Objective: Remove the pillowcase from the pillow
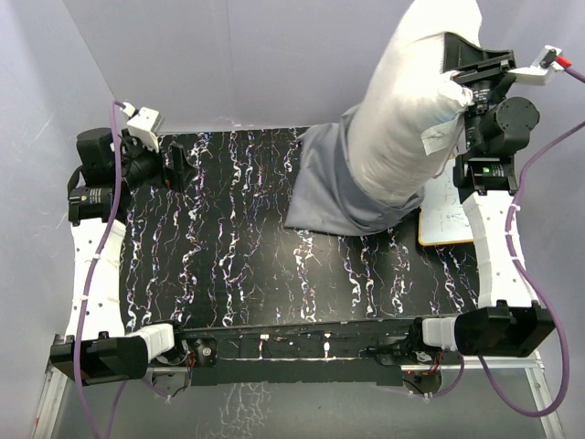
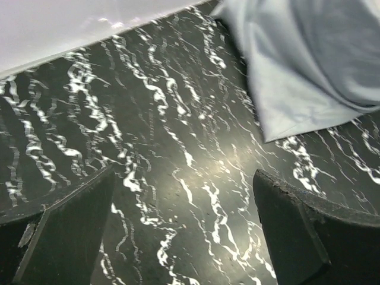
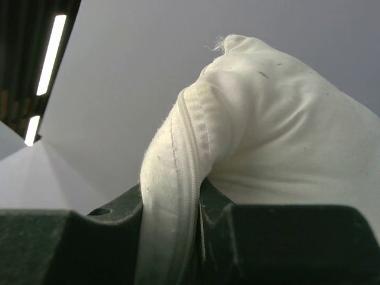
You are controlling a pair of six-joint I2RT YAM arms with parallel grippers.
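The right gripper [image 3: 172, 208] clamps the pillow [image 1: 411, 110] by its zippered seam, held high over the table [image 1: 228, 265]. The pillowcase [image 1: 334, 187] sags below those fingers, sleeving the pillow's lower end. The left gripper [image 2: 184, 231] gapes empty, with the case's corner ahead to its right. Nothing pins the case, so it may ride up, and the thin seam could slip. Bare table lies under the left fingers; a whiteboard [image 1: 446, 212] sits below the right.
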